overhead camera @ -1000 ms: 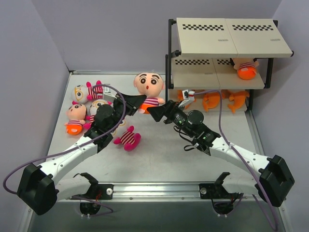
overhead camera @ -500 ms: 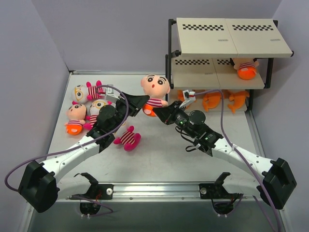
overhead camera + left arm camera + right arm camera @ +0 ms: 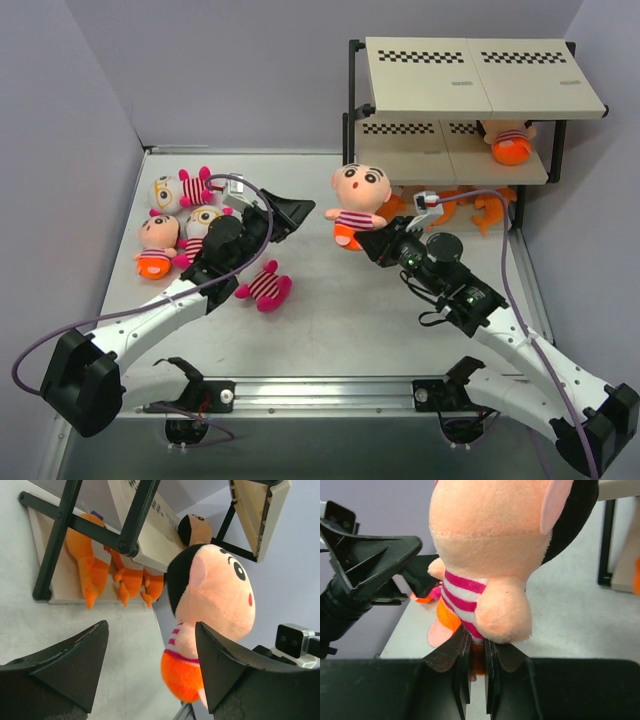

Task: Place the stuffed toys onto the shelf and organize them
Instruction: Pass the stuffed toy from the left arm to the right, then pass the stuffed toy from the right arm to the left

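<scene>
- The held doll (image 3: 358, 195), a peach-headed plush in a striped shirt, hangs above the surface (image 3: 340, 320) toward its far edge. It is just in front of the left end of the shelf (image 3: 480, 85), head uppermost.
- The right fingers (image 3: 368, 240) are together, clamped on the doll's orange lower body below the stripes. The wrist view shows the cloth pinched between the two tips.
- The left fingers (image 3: 288, 212) are spread apart and hold nothing. They sit just left of the doll without touching it.
- On the shelf, the orange sharks (image 3: 437, 208) sit on the bottom board. A second striped doll (image 3: 510, 140) lies at the right end of the middle board.
- Near the far-left corner of the surface are the glasses-wearing toys (image 3: 168, 190) and a third striped doll (image 3: 157, 245). A pink-limbed toy (image 3: 265, 287) lies nearer the middle.
- Handling, as a judgement: the doll looks light, soft and not fragile, but top-heavy. Its head is far larger than the pinched body, so it is likely to nod or swing about the grip.
- A hold on the torso or lower body suits narrow fingers. The round head would probably squash and slip out.
</scene>
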Tool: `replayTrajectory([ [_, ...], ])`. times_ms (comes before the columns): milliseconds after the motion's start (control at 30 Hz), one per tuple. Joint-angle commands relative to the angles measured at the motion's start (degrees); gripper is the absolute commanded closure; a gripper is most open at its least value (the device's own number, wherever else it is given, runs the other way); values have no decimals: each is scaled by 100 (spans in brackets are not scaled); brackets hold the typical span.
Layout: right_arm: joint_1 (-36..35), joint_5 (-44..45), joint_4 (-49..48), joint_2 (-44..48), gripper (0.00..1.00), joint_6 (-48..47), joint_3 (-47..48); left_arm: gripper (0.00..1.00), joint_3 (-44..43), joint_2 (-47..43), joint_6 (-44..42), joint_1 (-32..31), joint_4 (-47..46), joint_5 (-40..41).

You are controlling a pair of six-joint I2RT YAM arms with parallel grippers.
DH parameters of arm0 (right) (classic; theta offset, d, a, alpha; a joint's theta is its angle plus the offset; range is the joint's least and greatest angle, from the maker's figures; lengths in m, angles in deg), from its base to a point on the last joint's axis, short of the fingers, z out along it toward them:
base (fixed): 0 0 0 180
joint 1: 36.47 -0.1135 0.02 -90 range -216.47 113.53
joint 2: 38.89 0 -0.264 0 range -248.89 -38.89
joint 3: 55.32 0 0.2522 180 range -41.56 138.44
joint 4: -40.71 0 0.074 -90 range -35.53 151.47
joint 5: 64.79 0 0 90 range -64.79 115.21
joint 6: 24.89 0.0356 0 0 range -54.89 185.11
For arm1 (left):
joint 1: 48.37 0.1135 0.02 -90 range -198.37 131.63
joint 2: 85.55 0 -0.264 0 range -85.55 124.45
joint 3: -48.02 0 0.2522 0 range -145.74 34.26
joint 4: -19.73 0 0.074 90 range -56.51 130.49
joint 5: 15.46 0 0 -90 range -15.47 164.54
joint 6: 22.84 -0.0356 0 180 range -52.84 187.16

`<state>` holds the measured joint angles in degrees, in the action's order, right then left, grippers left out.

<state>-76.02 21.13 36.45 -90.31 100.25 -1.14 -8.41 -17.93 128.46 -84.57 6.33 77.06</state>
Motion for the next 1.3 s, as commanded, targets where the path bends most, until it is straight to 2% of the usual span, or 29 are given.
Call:
replayTrajectory([
  [0, 500, -207, 807, 413, 100, -261, 150, 21, -302, -178, -548, 140, 279, -164],
  [167, 1343, -620, 1757, 546, 100, -814, 553, 19, -312, -503, -1171, 438, 1062, -454],
  [233, 1879, -1128, 2019, 344, 100, -1087, 826, 19, -294, -723, -1321, 675, 1528, -560],
  [300, 2422, -1646, 2039, 186, 100, -1219, 1028, 19, -303, -969, -1576, 834, 2088, -665],
  [467, 3277, -2316, 2005, -166, 100, -1351, 1380, 18, -443, -1548, -2648, 1264, 3354, -648],
  [633, 3937, -2984, 1689, -588, 100, -1308, 1591, 15, -707, -1717, -3833, 1546, 4121, -516],
  [667, 4312, -3220, 1644, -632, 100, -1281, 1626, 14, -759, -1682, -3984, 1607, 4270, -516],
  [967, 4869, -3784, 1231, -1335, 100, -904, 2056, 11, -1471, -1146, -5347, 1503, 4166, -296],
  [1133, 5124, -3943, 871, -1661, 100, -552, 2180, 10, -2103, -803, -5751, 1257, 4088, 361],
  [1267, 5229, -4031, 599, -1915, 99, -411, 2233, 9, -2017, -627, -5971, 1186, 3666, 748],
])
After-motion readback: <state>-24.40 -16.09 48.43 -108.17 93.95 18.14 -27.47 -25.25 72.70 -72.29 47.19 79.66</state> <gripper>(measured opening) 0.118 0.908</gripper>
